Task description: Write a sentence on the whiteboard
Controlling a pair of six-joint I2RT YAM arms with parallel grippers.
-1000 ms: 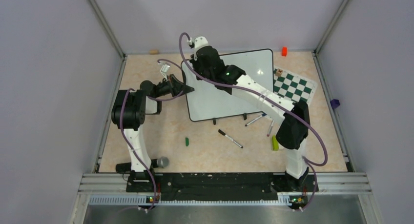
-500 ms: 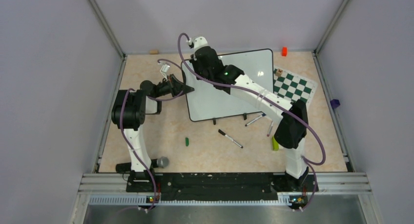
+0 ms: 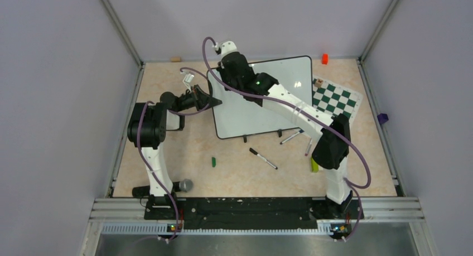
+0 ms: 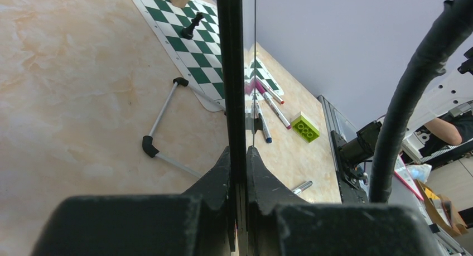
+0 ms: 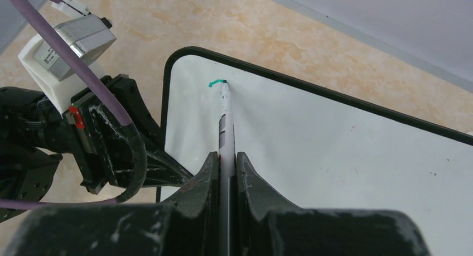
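The right arm [image 3: 290, 102] hides the whiteboard's [image 3: 251, 119] top-left corner overhead.

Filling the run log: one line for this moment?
left gripper: shut on whiteboard edge | right gripper: shut on marker | tip at teal stroke

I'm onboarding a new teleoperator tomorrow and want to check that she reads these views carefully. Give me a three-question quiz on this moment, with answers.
1. True or false: a full sentence is already written across the whiteboard.
2. What do the right fingers hold? A) a marker B) a green brick C) a chess piece
3. Which arm's fingers clamp the whiteboard's edge?
Key: 1 false, there is only a short teal stroke near one corner; 2 A; 3 the left fingers.
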